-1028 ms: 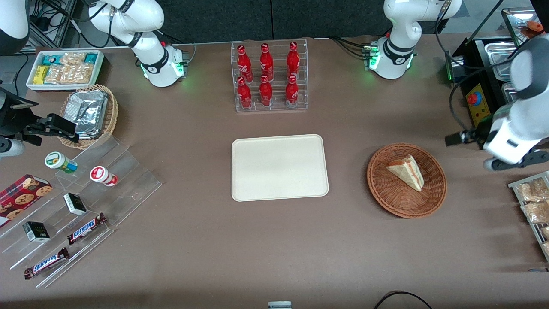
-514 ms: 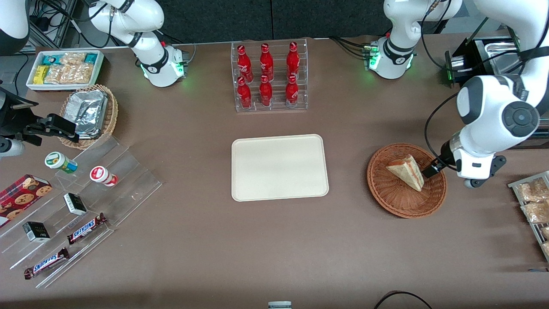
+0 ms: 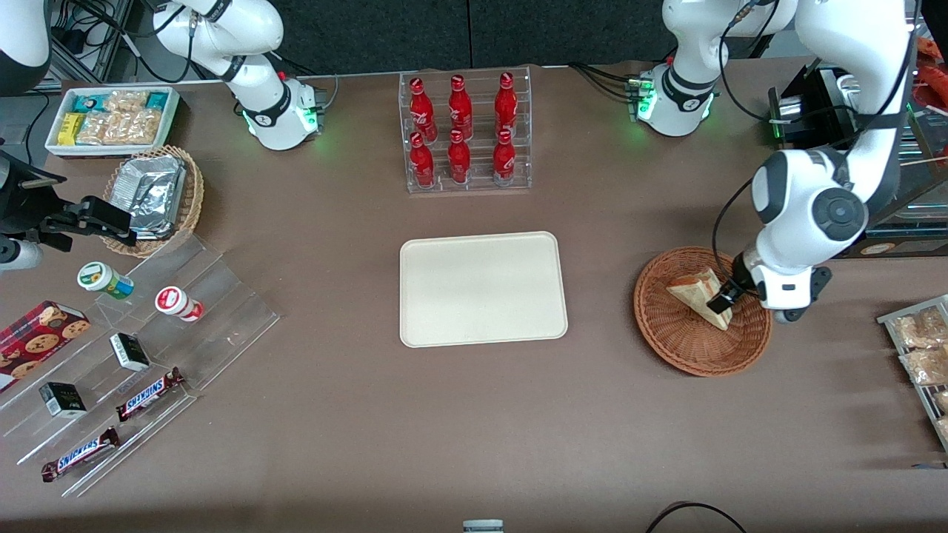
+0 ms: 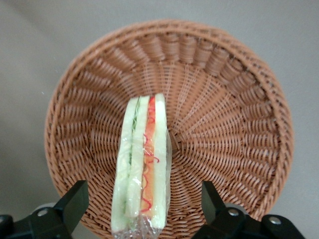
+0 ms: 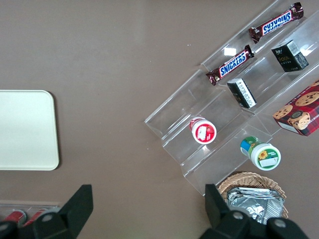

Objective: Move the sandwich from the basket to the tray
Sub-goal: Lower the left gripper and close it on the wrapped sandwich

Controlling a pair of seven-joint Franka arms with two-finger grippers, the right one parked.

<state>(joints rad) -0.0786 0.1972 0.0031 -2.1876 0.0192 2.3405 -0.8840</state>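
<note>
The sandwich [image 3: 692, 290], a clear-wrapped cream wedge with a red and green filling stripe [image 4: 142, 164], lies in the round reddish-brown wicker basket [image 3: 666, 348] toward the working arm's end of the table. My gripper [image 3: 722, 302] hangs low over the basket, at the end of the sandwich nearer the working arm's end. In the left wrist view the gripper [image 4: 143, 209] is open. Its two black fingers [image 4: 75, 204] stand apart above the wedge's wide end and do not touch it. The basket's woven wall [image 4: 239, 99] is below them. The cream-white tray [image 3: 483, 289] sits bare at mid-table.
A rack of red bottles [image 3: 465, 132] stands farther from the camera than the tray. A wire rack of snack bags [image 3: 922, 348] and a black box [image 3: 815, 133] flank the basket. Toward the parked arm's end lie a tan basket [image 3: 155, 196], a white bin [image 3: 111, 118] and acrylic steps [image 3: 148, 333].
The left arm swung in from the table's end toward the basket and came down. Its gripper went from outside the basket to above the sandwich's end. The sandwich has not moved.
</note>
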